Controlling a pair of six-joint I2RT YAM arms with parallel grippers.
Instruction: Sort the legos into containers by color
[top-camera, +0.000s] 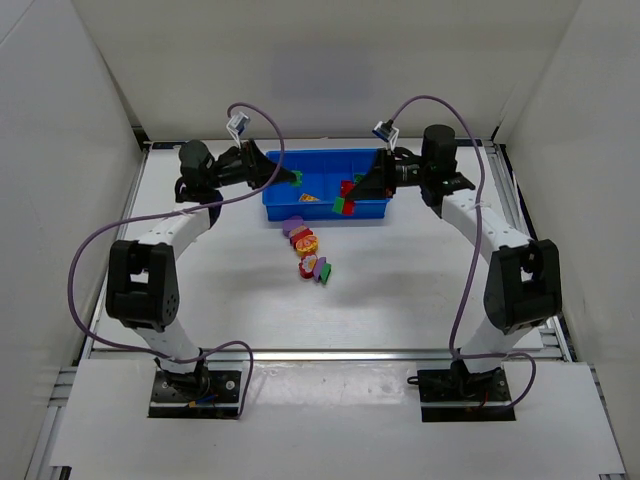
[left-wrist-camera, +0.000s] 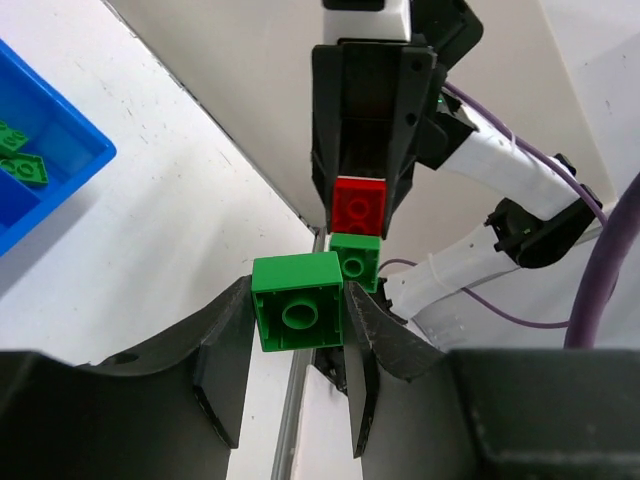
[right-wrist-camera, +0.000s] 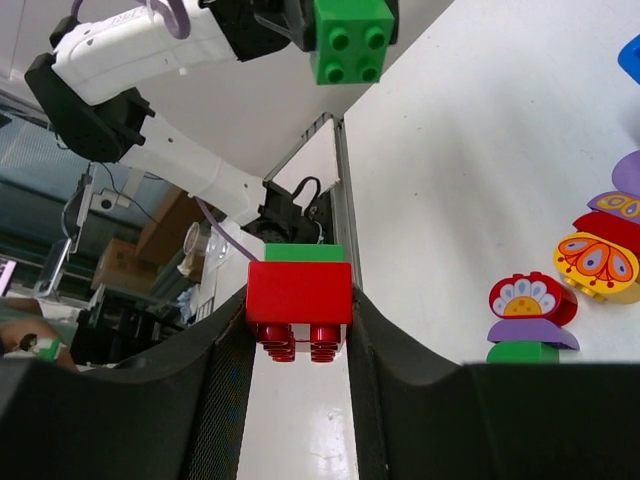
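Legos first: my left pincer (left-wrist-camera: 298, 322) is clamped on one green block (left-wrist-camera: 297, 315). My right pincer (right-wrist-camera: 300, 312) is clamped on a red block (right-wrist-camera: 298, 292) with a second green (right-wrist-camera: 304, 253) touching it. Both are up by the tray (top-camera: 330, 213). I count two green pieces (left-wrist-camera: 25, 168) in one compartment, and one yellow piece (top-camera: 310, 197) also in the tray. A loose cluster (top-camera: 308, 252) sits on the tabletop (top-camera: 400, 290).

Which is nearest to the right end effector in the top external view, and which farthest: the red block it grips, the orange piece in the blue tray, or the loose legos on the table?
1. red block: in the right end effector's grip.
2. orange piece: in the blue tray, further left.
3. loose legos: on the table, toward the bases.
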